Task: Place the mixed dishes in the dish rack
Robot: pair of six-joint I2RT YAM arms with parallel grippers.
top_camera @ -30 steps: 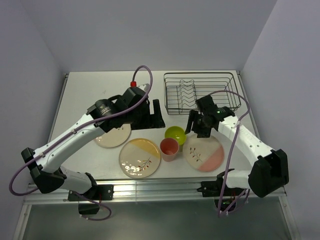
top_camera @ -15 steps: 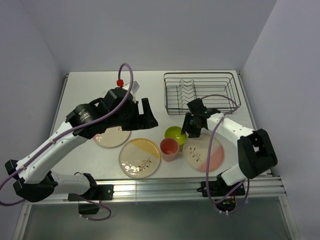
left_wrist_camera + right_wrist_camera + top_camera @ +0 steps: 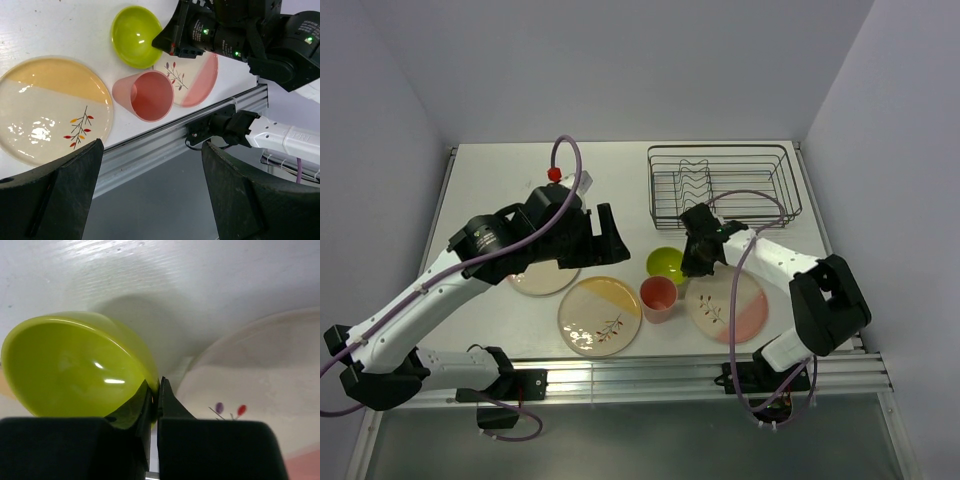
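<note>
The lime-green bowl is tilted at the table's middle. My right gripper is shut on its right rim, one finger inside and one outside. The pink cup stands just in front of the bowl. A yellow-segment plate lies to its left and a pink-segment plate to its right. A third plate is partly hidden under my left arm. My left gripper hangs open and empty above the table. The black wire dish rack stands at the back right.
The metal rail runs along the table's near edge. Grey walls close in the table at the back and on both sides. My right arm's forearm reaches over the pink-segment plate.
My right gripper has moved left onto the bowl's rim and shut on it, and the bowl now tilts. My left arm has drawn back to the left.
</note>
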